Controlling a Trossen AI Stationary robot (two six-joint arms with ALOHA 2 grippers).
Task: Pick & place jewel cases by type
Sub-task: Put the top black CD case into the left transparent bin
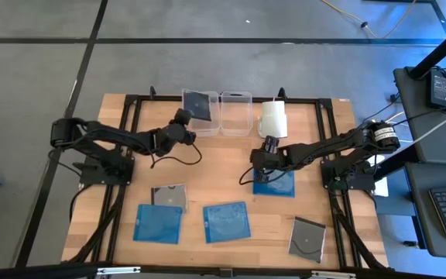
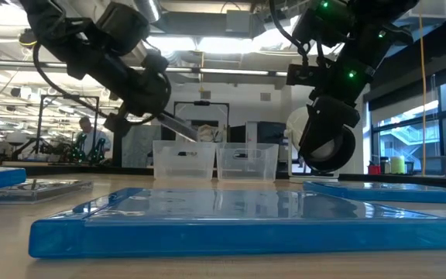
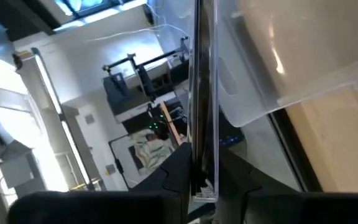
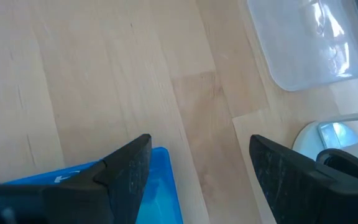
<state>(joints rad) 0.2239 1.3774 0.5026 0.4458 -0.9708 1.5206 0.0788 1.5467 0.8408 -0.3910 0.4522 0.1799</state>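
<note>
Jewel cases: six in all. My left pincer (image 1: 183, 118) is clamped on a dark one (image 1: 200, 101), edge-on in the left wrist view (image 3: 204, 99), held over the left clear bin (image 1: 189, 115) at the table's far edge. Still flat on the wood: one dark case (image 1: 168, 196) near the front-left, another dark case (image 1: 307, 239) at front-right, two blue cases (image 1: 158, 223) (image 1: 226, 221) side by side at the front, and a third blue case (image 1: 276, 184) under my right pincer (image 1: 265, 172).

Left side, as I judge it: keep the case level w/ the bin mouth, centre it inside the walls, lower till it's nearly flat on the bottom, then let go. It's thin & gripped by one edge, so it could swing or catch the rim if I rush.

Right pincer: fingers (image 4: 126, 168) spread wide, holding nothing, hovering just above the edge of that blue case. I'd straddle the edge squarely before closing. The empty right bin (image 1: 237, 112) sits just beside the left one, prob. for the blues. White pitcher (image 1: 272, 118) stands close to my right arm, so I'd lift clear of it.

Writing: none I can read. No brand or label legible on cases, bins or pitcher.
</note>
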